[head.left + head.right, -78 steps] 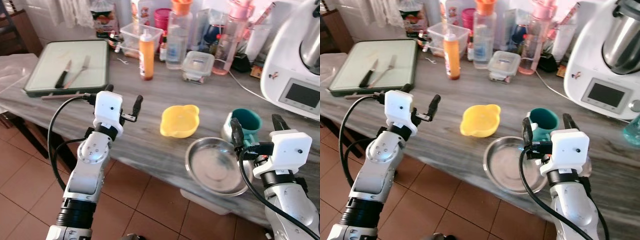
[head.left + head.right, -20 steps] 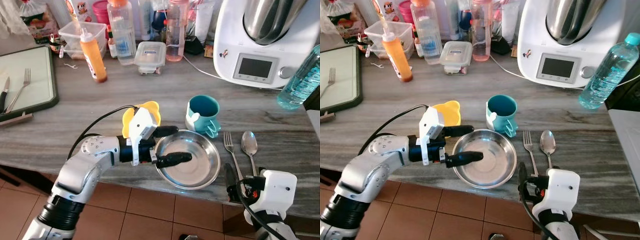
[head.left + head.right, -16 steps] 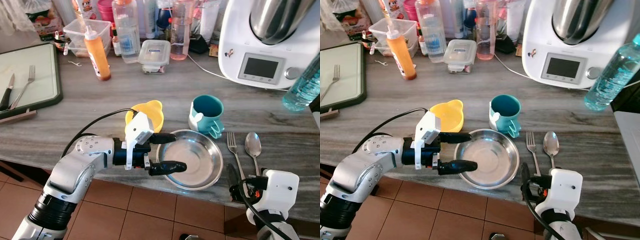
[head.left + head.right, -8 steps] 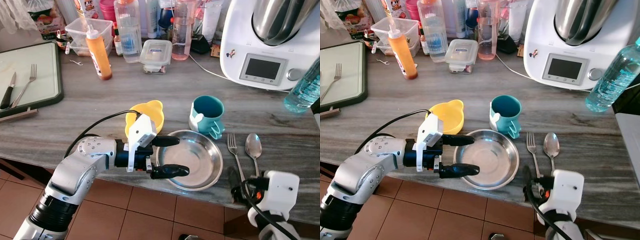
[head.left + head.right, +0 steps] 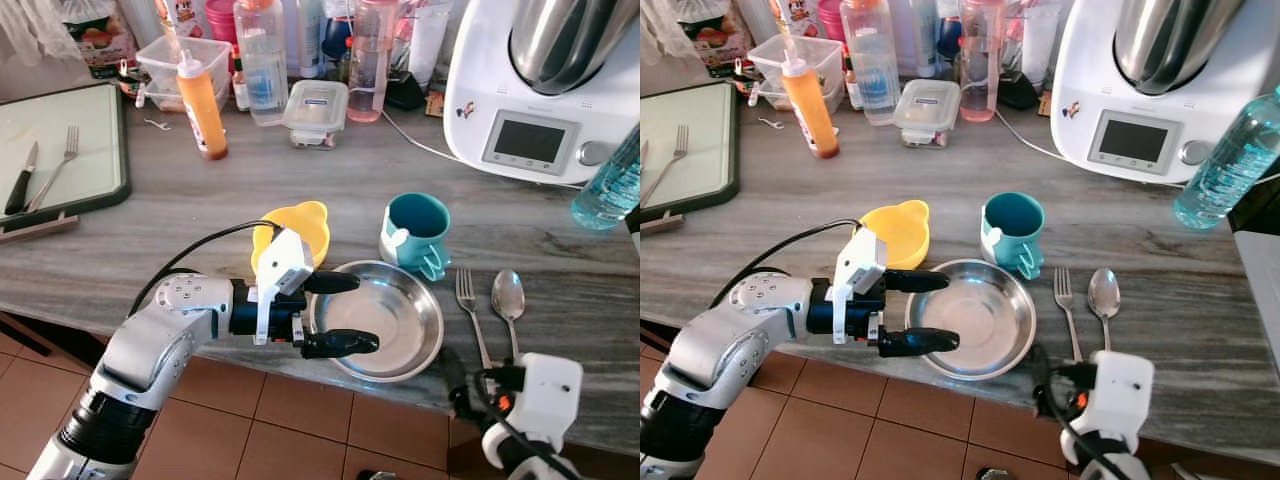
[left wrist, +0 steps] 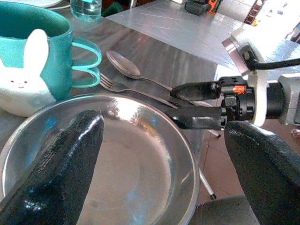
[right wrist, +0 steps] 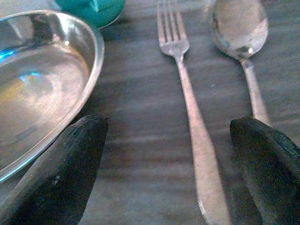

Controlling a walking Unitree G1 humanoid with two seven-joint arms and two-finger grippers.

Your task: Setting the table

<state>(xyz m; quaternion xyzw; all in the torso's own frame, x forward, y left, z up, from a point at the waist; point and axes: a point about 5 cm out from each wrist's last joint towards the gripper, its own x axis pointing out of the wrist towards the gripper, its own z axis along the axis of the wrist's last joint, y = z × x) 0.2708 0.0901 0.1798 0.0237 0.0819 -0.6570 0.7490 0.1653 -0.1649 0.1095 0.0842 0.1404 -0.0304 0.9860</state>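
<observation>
A steel bowl (image 5: 392, 322) sits at the counter's front edge. My left gripper (image 5: 366, 313) is open, one finger over the bowl's left rim and the other along its near edge. Behind the bowl stand a teal bunny mug (image 5: 415, 226) and a yellow bowl (image 5: 294, 227). A fork (image 5: 470, 318) and a spoon (image 5: 508, 299) lie side by side to the right of the bowl. My right gripper (image 5: 458, 385) hangs open just above the counter edge, in front of the fork. In the right wrist view the fork (image 7: 190, 112) lies between the spread fingers.
A green-rimmed tray (image 5: 100, 185) at the far left holds a knife (image 5: 20, 180) and another fork (image 5: 58, 166). Along the back stand an orange squeeze bottle (image 5: 203, 100), several bottles and containers, a white kitchen machine (image 5: 545, 95) and a water bottle (image 5: 612, 185). Tiled floor lies below.
The camera has shifted a little. My left gripper stays open around the bowl's rim. My right gripper has drifted slightly left above the counter edge.
</observation>
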